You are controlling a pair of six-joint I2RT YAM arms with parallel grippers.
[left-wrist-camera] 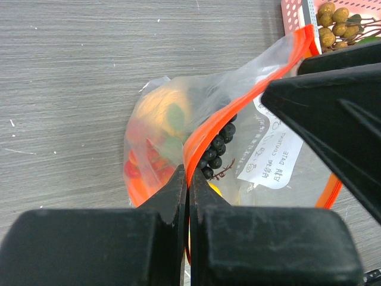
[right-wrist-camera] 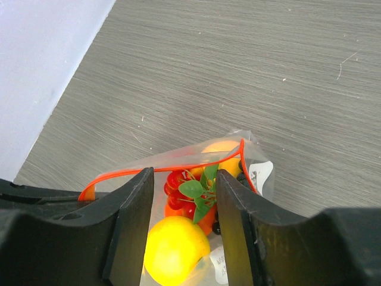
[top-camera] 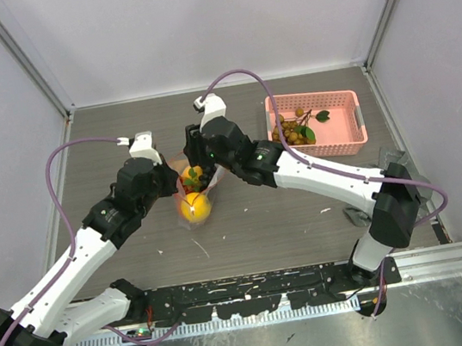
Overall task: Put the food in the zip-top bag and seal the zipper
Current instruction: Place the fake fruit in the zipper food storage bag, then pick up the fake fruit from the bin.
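Observation:
The clear zip-top bag (top-camera: 184,199) lies at the table's middle, mouth open. Inside are a yellow round fruit (top-camera: 194,207), an orange fruit (right-wrist-camera: 220,148), red berries with green leaves and dark berries. My left gripper (top-camera: 173,180) is shut on the red-orange zipper (left-wrist-camera: 205,134), jaws (left-wrist-camera: 189,179) pinching the strip and holding that edge up. My right gripper (top-camera: 201,158) is open, its fingers (right-wrist-camera: 184,179) straddling the bag's mouth over the yellow fruit (right-wrist-camera: 172,247), holding nothing. The bunch of small brown balls (top-camera: 296,133) lies in the pink basket, also seen in the left wrist view (left-wrist-camera: 333,24).
The pink lattice basket (top-camera: 354,124) stands at the back right, its corner in the left wrist view (left-wrist-camera: 292,15). A grey object (top-camera: 387,155) lies by the right wall behind my right arm. White walls enclose the table on three sides.

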